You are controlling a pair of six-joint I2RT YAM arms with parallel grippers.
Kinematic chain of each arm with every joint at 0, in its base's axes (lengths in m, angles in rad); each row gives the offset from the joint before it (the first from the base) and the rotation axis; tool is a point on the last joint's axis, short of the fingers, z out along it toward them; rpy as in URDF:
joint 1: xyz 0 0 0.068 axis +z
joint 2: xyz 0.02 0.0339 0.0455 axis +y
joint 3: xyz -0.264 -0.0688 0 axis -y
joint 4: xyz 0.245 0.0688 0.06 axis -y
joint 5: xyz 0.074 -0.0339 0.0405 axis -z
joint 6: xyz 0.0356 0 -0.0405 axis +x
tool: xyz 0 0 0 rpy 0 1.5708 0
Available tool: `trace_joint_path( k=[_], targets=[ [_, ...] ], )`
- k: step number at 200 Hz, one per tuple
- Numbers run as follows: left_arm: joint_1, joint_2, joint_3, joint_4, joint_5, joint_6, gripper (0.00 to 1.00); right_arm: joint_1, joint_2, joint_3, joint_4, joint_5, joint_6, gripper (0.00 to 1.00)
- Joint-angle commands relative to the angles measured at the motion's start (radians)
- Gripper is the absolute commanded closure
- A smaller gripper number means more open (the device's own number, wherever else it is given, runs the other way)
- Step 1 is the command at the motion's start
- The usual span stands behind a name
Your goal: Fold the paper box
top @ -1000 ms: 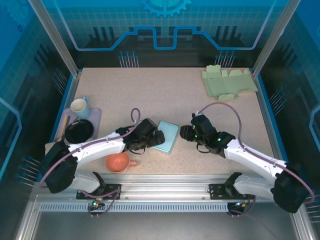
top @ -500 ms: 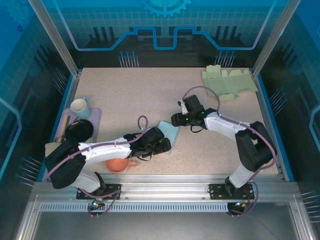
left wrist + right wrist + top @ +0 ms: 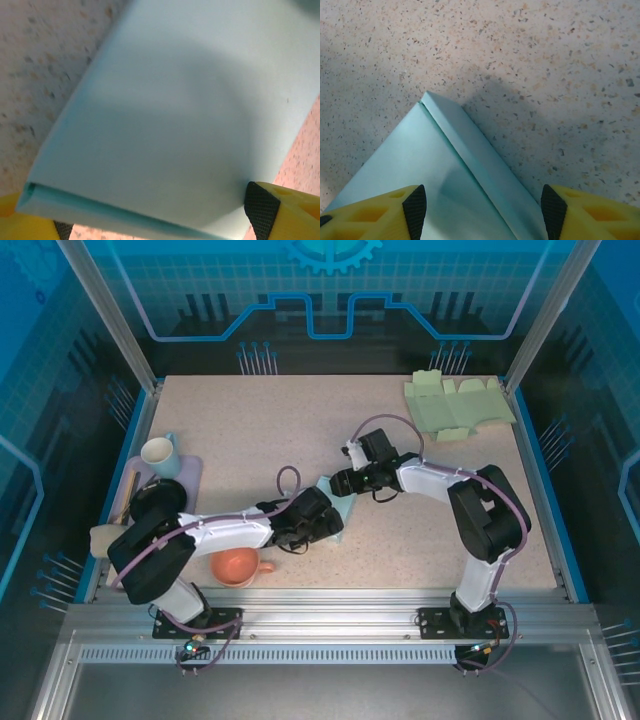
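The paper box is a flat light-blue sleeve lying on the speckled table in front of both arms. In the left wrist view the paper box runs between my left gripper's wide-apart fingers. Its near corner touches the right pad, and one end gapes slightly. From above, that left gripper covers the box's near end. My right gripper hovers open over the far corner. There the box comes to a point between the fingers, and the right gripper holds nothing.
Flat pale-green carton blanks lie at the back right corner. A white mug and a black bowl sit on a lavender tray at the left. An orange cup stands near the front edge, under the left arm.
The right arm moved from close beside the box to its far corner and its jaws widened. The left gripper slid right over the box's near end and narrowed a little.
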Motion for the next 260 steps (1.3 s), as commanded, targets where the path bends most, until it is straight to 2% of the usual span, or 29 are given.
trace_joint_path(
  k=[1,28,64,79,99,109,145,184,260],
  targets=[
    [0.041,0.021,0.048,-0.001,-0.022,0.028,0.12,-0.033,0.009,-0.018,0.001,-0.034,0.03,0.35],
    [0.097,0.03,0.079,-0.018,-0.035,0.051,0.12,-0.045,-0.002,-0.044,0.019,-0.058,0.068,0.36],
    [0.152,0.066,0.114,-0.023,-0.036,0.075,0.15,-0.043,-0.007,-0.058,0.053,-0.107,0.114,0.46],
    [0.174,0.086,0.131,-0.025,-0.039,0.085,0.19,-0.038,-0.007,-0.061,0.071,-0.118,0.127,0.52],
    [0.217,0.112,0.162,-0.015,-0.02,0.103,0.29,-0.032,-0.008,-0.063,0.097,-0.116,0.15,0.53],
    [0.237,0.121,0.177,0.002,-0.008,0.131,0.32,-0.031,-0.006,-0.058,0.108,-0.105,0.162,0.53],
    [0.302,0.203,0.344,-0.009,-0.001,0.317,0.32,-0.018,0.042,0.005,0.183,-0.085,0.251,0.55],
    [0.389,0.359,0.554,-0.064,0.03,0.526,0.3,0.037,0.205,0.234,0.191,-0.052,0.3,0.55],
    [0.638,0.622,0.952,-0.338,0.086,0.699,0.24,0.117,0.599,0.795,0.095,-0.063,0.386,0.55]
  ],
)
